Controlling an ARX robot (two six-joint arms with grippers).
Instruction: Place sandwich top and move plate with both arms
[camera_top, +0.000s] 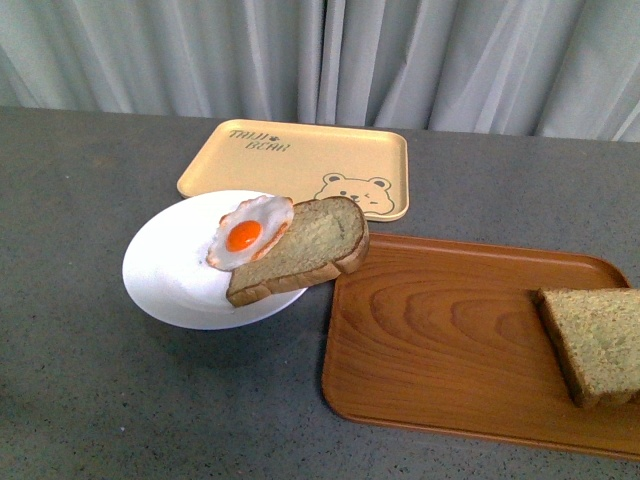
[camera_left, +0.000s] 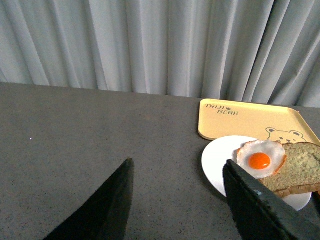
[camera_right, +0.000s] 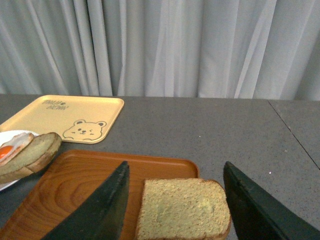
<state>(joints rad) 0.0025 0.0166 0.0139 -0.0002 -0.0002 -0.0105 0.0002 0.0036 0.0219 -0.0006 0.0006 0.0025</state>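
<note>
One sandwich top (camera_right: 183, 210) ahead of spread right claw (camera_right: 176, 165), untouched.

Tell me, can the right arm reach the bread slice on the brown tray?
Probably yes: the right gripper is open, and the sandwich top lies uncovered on the brown tray just ahead, nothing between.
</note>
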